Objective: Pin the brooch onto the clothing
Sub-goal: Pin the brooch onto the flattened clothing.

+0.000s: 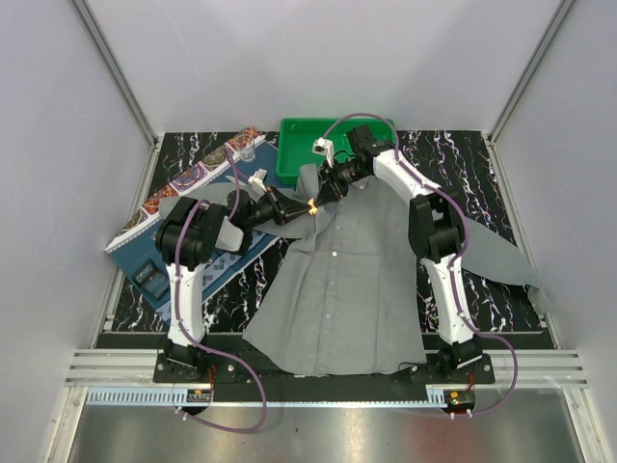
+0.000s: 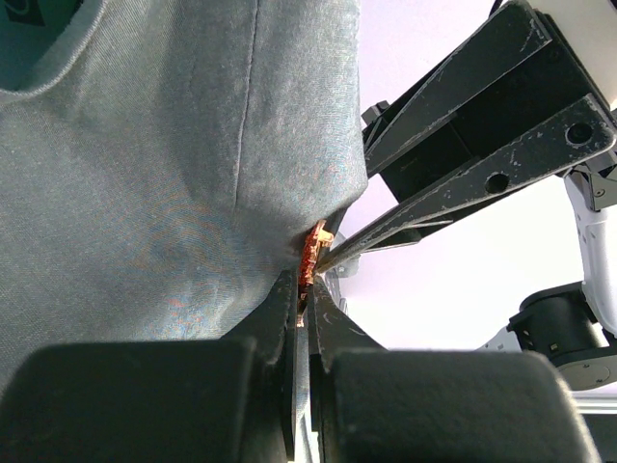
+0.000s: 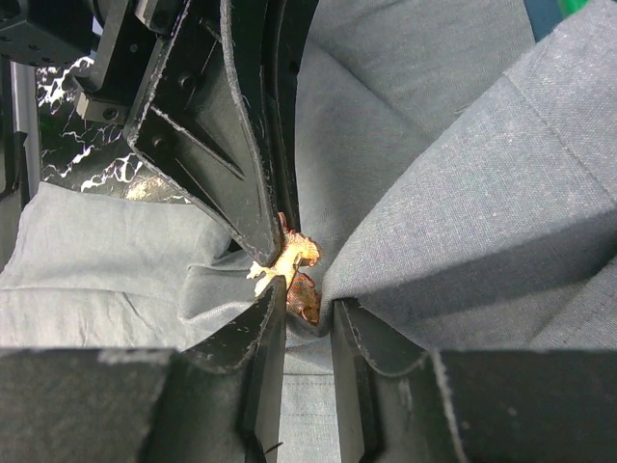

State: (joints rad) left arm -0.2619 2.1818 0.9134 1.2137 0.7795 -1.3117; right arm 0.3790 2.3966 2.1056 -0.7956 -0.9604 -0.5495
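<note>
Left end effector [image 2: 307,289]: clenched hard. The brooch [image 2: 311,253] is nipped at the very fingertips and pressed against a raised fold of the clothing [image 1: 337,289].

Right end effector [image 3: 308,307]: jaws narrowed, standing either side of the brooch and a pinch of grey cloth. Cannot tell whether they bear on the ornament, the cloth, or neither. In the left wrist view its tips come to a point just beside the brooch.

Both arms meet nose to nose above the shirt's upper chest, near the collar and left of the button row. The rest of the shirt lies spread on the table [image 1: 482,164], with a green tray [image 1: 294,135] beyond the collar.

Step in hand, by my reading: the pinning itself, with brooch at the cloth and fastening not yet confirmed; pin and clasp are hidden.

Next move calls for small, steady work: keep the fold taut, drive the pin through the fabric and close the catch. Let go only once the brooch hangs by itself.
</note>
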